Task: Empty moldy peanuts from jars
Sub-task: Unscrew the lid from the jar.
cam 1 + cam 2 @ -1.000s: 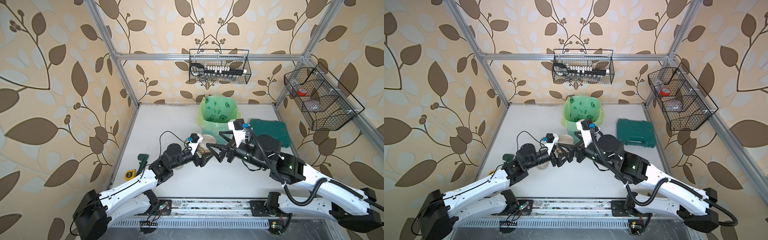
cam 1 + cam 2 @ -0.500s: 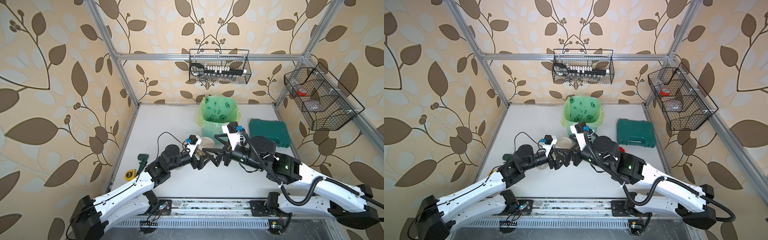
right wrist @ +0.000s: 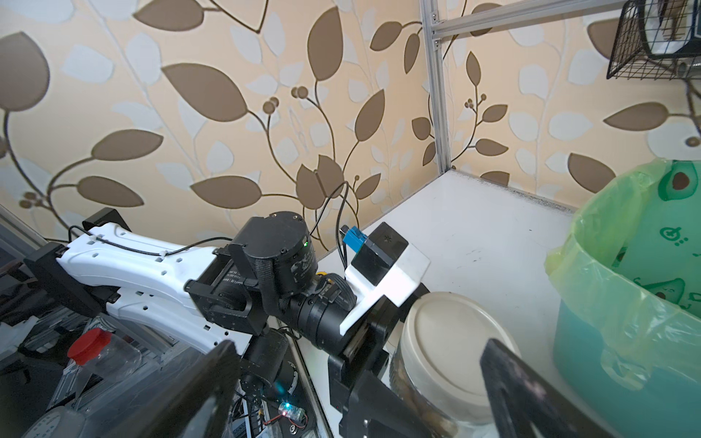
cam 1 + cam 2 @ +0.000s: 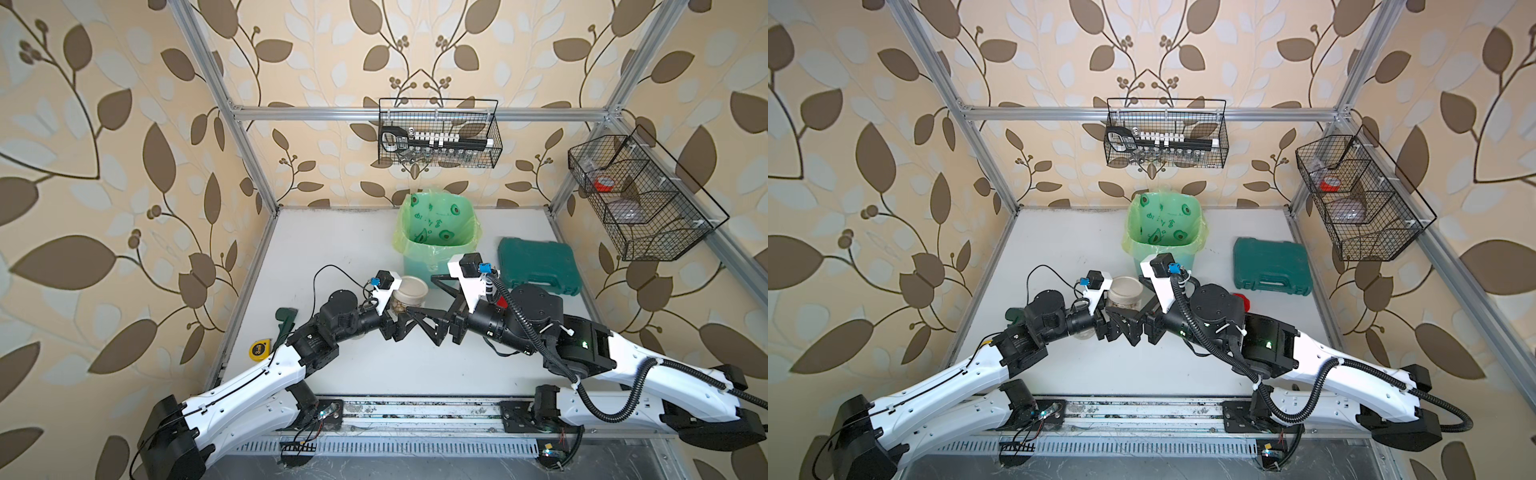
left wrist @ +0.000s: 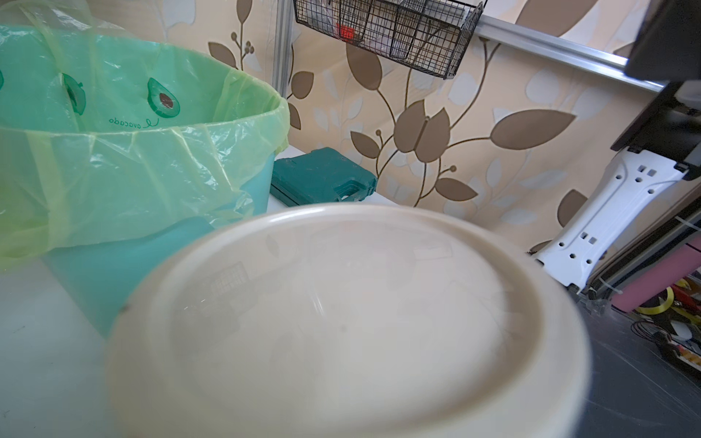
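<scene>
My left pincer [image 4: 397, 312] clasps the squat beige-lidded jar [image 4: 410, 286], peanuts [image 3: 407, 390] inside, just beside the green-bagged bin [image 4: 417, 253]. My right pincer [image 4: 420, 293] gapes wide, above and beside that jar.

In the right wrist view the right gripper [image 3: 358, 347] shows only two dark, blurred fingers [image 3: 531, 394], cut off by the lower edge; one covers part of the jar [image 3: 428, 383], whose peanuts [image 3: 409, 394] are a dim brown blur; the left gripper [image 4: 401, 311] clasps that jar, its far finger hidden; in the left wrist view the lid [image 5: 341, 322] is blurred, cut off below, and hides the glass; in both top views a red object [image 4: 501, 303] [image 4: 1240, 297] lies mostly behind the right arm; the side wire basket [image 4: 665, 232] holds things too small to tell.
</scene>
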Motion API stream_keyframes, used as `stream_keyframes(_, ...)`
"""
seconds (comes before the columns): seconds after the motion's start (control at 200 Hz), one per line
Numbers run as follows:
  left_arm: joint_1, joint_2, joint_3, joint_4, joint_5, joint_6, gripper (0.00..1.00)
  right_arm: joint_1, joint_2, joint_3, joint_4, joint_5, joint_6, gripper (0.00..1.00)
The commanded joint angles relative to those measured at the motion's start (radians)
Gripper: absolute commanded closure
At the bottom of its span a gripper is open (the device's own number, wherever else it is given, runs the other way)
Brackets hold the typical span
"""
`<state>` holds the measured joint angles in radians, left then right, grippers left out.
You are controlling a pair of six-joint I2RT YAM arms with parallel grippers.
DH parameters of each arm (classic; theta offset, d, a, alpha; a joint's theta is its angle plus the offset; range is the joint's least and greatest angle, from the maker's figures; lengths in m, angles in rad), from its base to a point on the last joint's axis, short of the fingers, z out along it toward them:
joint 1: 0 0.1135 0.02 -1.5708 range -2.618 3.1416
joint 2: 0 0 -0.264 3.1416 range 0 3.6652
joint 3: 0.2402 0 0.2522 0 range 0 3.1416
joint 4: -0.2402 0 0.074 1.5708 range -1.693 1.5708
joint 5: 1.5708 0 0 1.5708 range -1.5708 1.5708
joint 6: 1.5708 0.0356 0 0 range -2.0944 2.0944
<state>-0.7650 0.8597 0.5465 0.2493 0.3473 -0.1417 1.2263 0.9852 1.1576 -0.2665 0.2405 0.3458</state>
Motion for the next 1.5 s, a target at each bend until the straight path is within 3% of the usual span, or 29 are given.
stream_keyframes(0.0,0.001,-0.019,0.061,0.092,0.039,-0.018,1.0,0.039,-0.016,0.018,-0.04,0.066,-0.018,0.01)
stream_keyframes(0.185,0.001,-0.023,0.059,0.101,0.058,-0.026,1.0,0.135,-0.021,0.017,-0.046,0.198,-0.028,0.0)
stream_keyframes(0.485,0.001,0.013,0.07,0.141,0.043,-0.006,1.0,0.214,0.01,0.101,-0.106,0.297,-0.021,0.01)
stream_keyframes(1.01,0.001,0.128,0.1,0.288,0.045,-0.068,1.0,0.219,0.047,0.219,-0.204,0.335,0.031,0.01)
stream_keyframes(1.495,0.001,0.157,0.115,0.302,0.081,-0.081,1.0,0.237,0.051,0.23,-0.191,0.326,0.044,0.03)
